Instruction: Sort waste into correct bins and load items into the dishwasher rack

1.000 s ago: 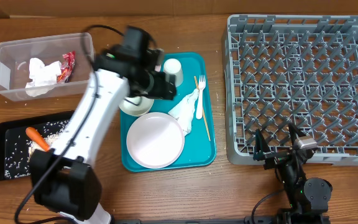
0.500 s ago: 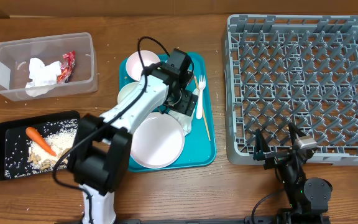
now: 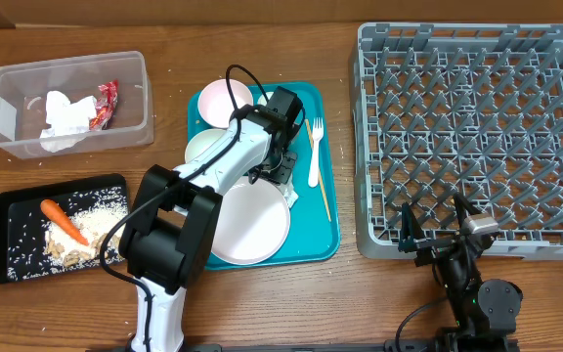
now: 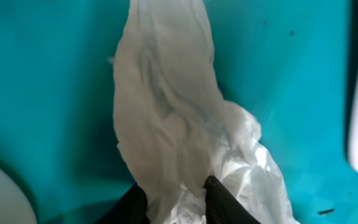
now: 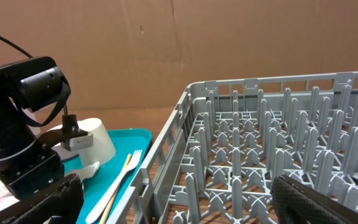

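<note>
Left hand (image 4: 176, 205) down on teal tray (image 3: 313, 244), pinching crumpled white napkin (image 4: 166, 112) lying between white plate (image 3: 252, 220) and white fork (image 3: 314, 156); right hand (image 3: 433, 227) spread wide at near edge of grey rack (image 3: 477, 108); orange carrot (image 3: 59, 217) in black tray (image 3: 13, 205), red wrapper (image 3: 106, 98) in clear tub (image 3: 8, 108).

I count one rack (image 3: 472, 127), one teal tray (image 3: 316, 237), one clear tub (image 3: 13, 98) and one black tray (image 3: 13, 210). Dishes: one plate (image 3: 252, 225), two bowls (rear bowl (image 3: 223, 101), nearer bowl (image 3: 196, 145)), one cup (image 5: 101, 143), one fork (image 3: 313, 156), one stick (image 3: 323, 191). Waste: one carrot (image 3: 59, 217), one wrapper (image 3: 106, 98), two napkins (tub napkin (image 3: 62, 117), tray napkin (image 4: 166, 124)).
</note>
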{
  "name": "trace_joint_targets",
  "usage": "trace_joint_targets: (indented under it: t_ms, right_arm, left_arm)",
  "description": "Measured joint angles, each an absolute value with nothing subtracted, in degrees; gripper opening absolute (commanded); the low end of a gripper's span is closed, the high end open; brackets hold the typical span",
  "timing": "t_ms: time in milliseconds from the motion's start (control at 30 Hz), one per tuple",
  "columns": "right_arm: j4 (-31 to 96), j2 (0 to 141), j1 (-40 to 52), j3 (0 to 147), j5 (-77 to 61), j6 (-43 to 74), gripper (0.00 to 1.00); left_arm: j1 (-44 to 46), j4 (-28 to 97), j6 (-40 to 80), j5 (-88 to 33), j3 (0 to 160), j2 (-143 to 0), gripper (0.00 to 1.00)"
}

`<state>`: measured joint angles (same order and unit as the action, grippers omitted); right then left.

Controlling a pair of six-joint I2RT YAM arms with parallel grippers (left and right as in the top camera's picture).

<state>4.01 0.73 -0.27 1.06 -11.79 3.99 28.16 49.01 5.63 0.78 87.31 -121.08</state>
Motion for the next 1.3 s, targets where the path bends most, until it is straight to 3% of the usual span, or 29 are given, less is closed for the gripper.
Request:
trace_joint_targets:
  t_ms: [33,300,567,900,933,1000,1067,1200,1233,1300]
  right_arm:
    - [4.03,0.73,-0.27,1.06,-11.79,3.99,1.00]
    - [4.01,0.73,-0.27,1.06,-11.81,4.01,1.00]
    - [4.05,0.73,-0.27,1.06,-11.79,3.99,1.00]
    - [4.05,0.73,-0.27,1.06,-11.79,3.99,1.00]
    - [4.01,0.73,-0.27,1.06,-11.79,3.99,1.00]
    - [4.03,0.73,-0.27,1.06,-11.79,3.99,1.00]
    - [4.03,0.73,-0.27,1.06,-11.79,3.99,1.00]
    - [4.03,0.73,-0.27,1.06,-11.79,3.99,1.00]
    - [4.03,0.73,-0.27,1.06,-11.79,4.01,1.00]
    - [3.99,0.73,-0.27,1.06,-11.79,4.01,1.00]
  left_arm:
    - [28.18,49.74,5.82,0.95,87.55,-121.08,0.04]
    - [28.51,58.78,8.27,1.39,96.53,-119.33,0.04]
    - [25.34,59.07,10.31,3.62,102.94,-105.08,0.04]
    - [0.43,54.28,14.20,15.70,104.09,-99.11,0.06]
    - [-2.02,53.06,14.66,15.70,104.09,-99.90,0.14]
    - [-6.96,50.26,15.03,15.88,104.09,-102.02,0.40]
    - [-10.35,47.97,15.73,15.88,104.09,-104.47,0.44]
    - [-14.96,47.48,16.10,15.64,104.09,-110.24,0.94]
    - [-15.62,48.03,16.32,15.64,104.09,-111.57,1.00]
    - [-16.47,49.34,16.69,15.64,104.07,-113.84,1.00]
